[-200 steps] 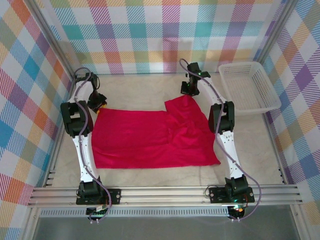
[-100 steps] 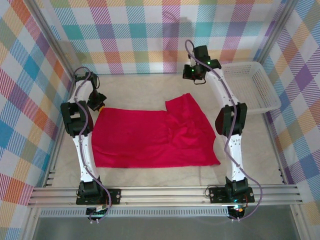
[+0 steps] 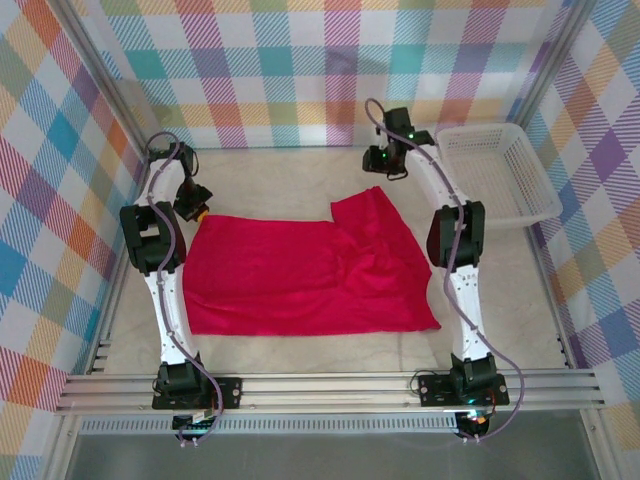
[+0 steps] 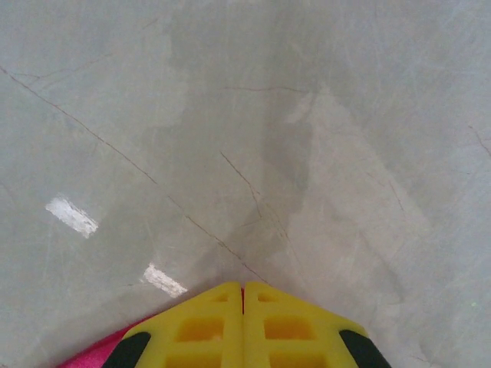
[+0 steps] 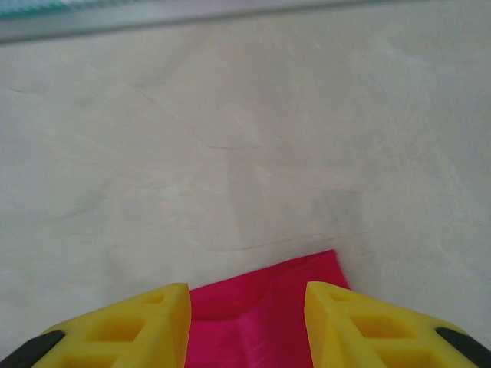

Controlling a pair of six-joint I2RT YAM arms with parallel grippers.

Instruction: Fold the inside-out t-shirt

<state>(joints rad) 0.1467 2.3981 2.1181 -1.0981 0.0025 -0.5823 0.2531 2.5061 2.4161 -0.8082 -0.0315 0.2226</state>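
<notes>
Right hand, in its wrist view, gapes above the wrinkled crimson fabric t-shirt corner; left hand is pinched closed.

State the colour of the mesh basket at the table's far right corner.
The basket is white, clearest in the top external view.

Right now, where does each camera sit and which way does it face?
Top external: above, behind the bases, looking down on grey table, left arm, right arm, wrinkled bright red fabric t-shirt, white plastic mesh basket.
Left wrist: on left arm, facing bare table past the shut left gripper.
Right wrist: on right arm, facing the t-shirt's corner through the open right gripper.
Shared: all show the t-shirt.
</notes>
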